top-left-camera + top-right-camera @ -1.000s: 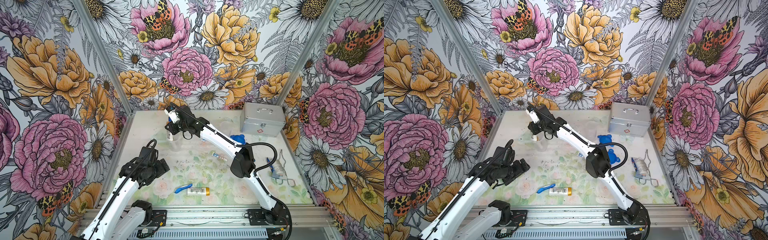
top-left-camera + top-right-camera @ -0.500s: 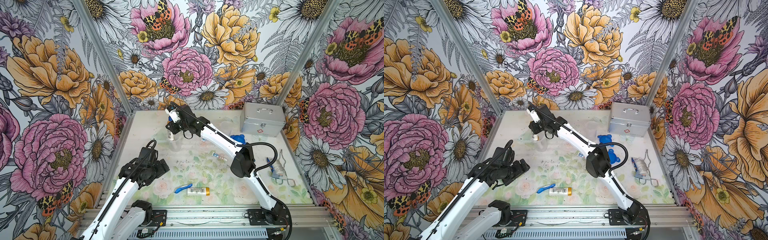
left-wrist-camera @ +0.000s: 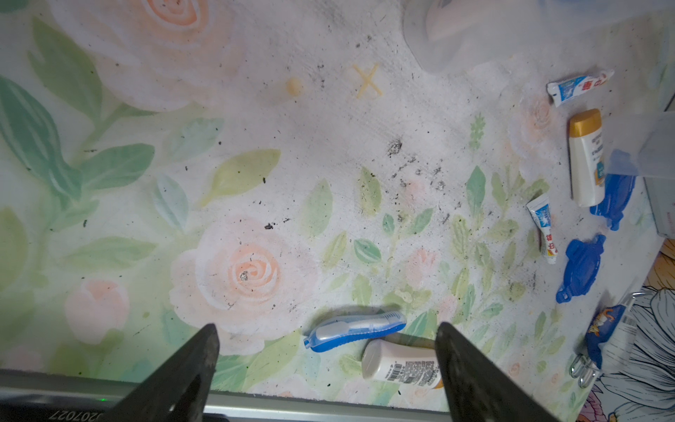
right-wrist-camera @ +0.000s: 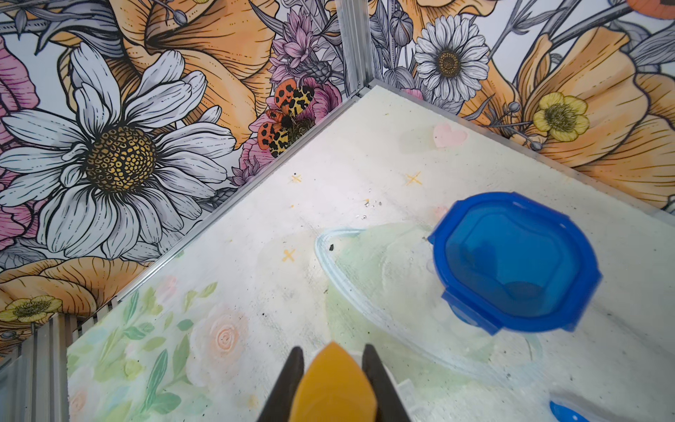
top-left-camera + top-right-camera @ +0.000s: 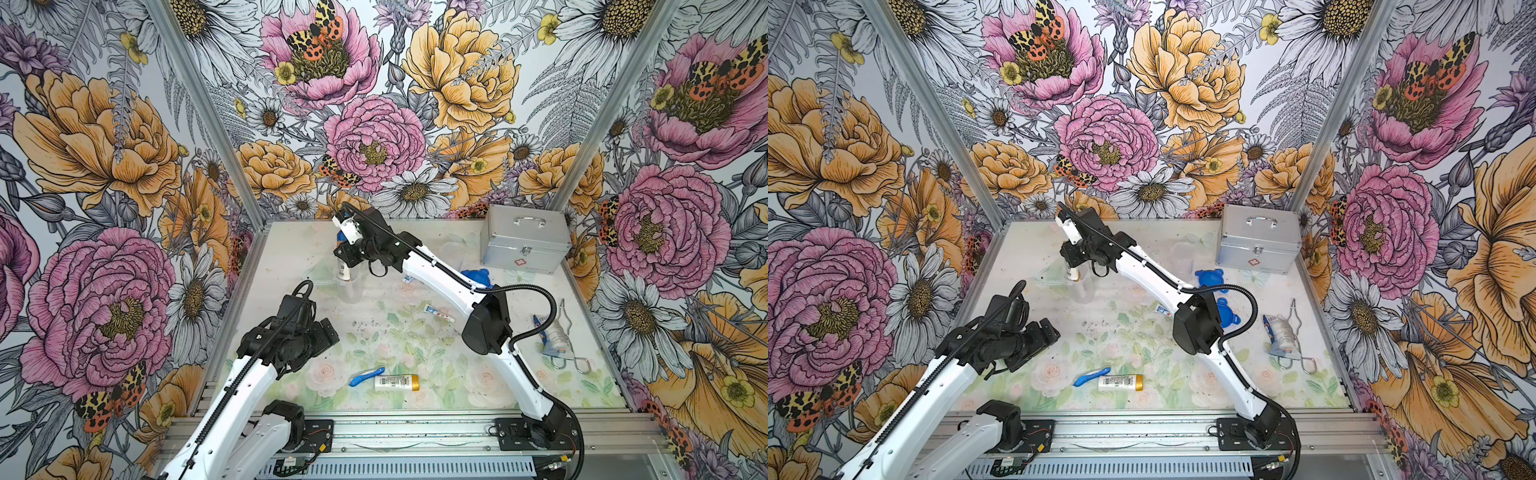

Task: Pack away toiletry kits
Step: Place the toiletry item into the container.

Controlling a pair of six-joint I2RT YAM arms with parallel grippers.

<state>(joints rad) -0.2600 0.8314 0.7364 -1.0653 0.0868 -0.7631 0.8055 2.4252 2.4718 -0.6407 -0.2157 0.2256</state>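
Note:
My right gripper (image 4: 333, 360) is shut on a white bottle, whose gold cap (image 4: 334, 383) points up between the fingers. In both top views this bottle (image 5: 343, 269) hangs over an open clear cup (image 5: 1082, 291) at the back left. A cup shut with a blue lid (image 4: 511, 263) stands just beyond. My left gripper (image 3: 327, 330) is open and empty, above a blue toothbrush (image 3: 356, 329) and a lying gold-capped bottle (image 3: 400, 365) near the front edge. Further right lie two toothpaste tubes (image 3: 542, 226), another bottle (image 3: 586, 157) and two blue lids (image 3: 580, 266).
A silver metal case (image 5: 523, 239) with a handle stands at the back right, with a clear cup (image 5: 451, 253) beside it. A packet with a wire clip (image 5: 555, 336) lies by the right wall. An aluminium rail (image 5: 415, 432) runs along the front.

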